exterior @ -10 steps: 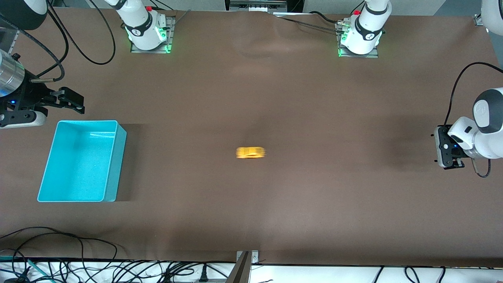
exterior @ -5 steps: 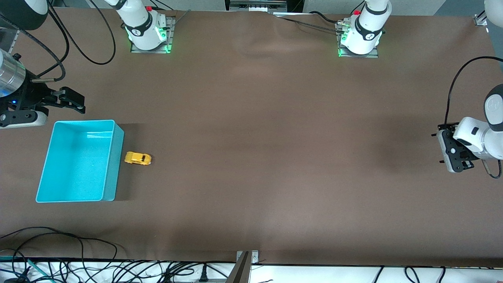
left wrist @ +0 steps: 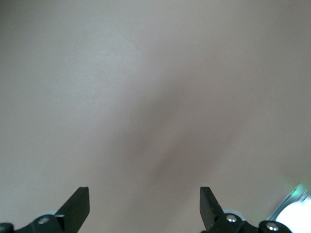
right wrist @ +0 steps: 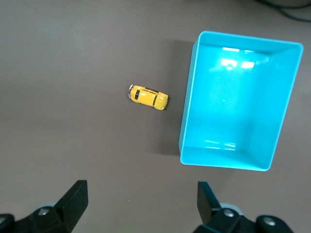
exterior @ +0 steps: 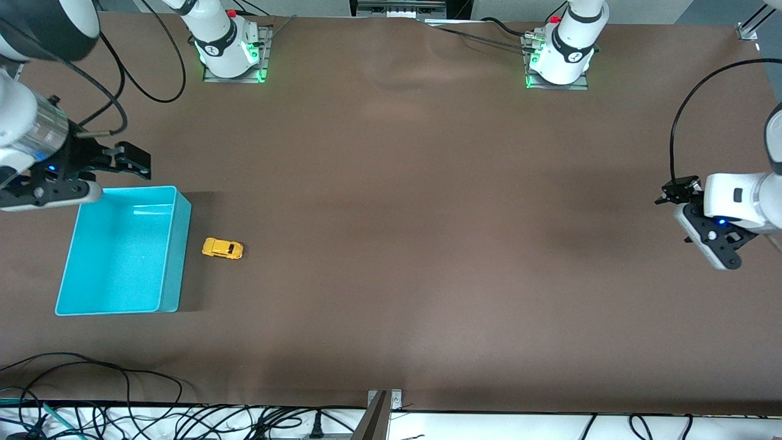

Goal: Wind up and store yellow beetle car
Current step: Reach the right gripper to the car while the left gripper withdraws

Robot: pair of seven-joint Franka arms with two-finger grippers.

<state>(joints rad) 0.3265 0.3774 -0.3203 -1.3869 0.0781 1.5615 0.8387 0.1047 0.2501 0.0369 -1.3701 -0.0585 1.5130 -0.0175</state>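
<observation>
At the right arm's end of the desk (exterior: 391, 293), the right gripper (exterior: 133, 160) hangs in the air over the brown surface, high above the turquoise bin's (exterior: 173, 256) rim that lies farthest from the front camera. Its jaws are spread wide and hold nothing — the right wrist view shows both dark fingertips (right wrist: 73, 196) well apart, with bare desk between them.

The bin is open-topped and holds nothing that can be seen. Just beside its long wall, on the side toward the left arm's end, rests the yellow beetle car (exterior: 223, 248), upright on its wheels on the desk, outside the bin and apart from it by a narrow strip of shadowed surface. Its long axis runs along the length of the desk, roughly square to the bin's long wall, slightly skewed — one end points at the bin, the other toward the left arm's end. Which end is the nose I cannot tell.

The middle of the desk carries nothing else. At the left arm's end the left gripper (exterior: 672, 195) waits in the air over bare desk, jaws spread wide, gripping nothing.
</observation>
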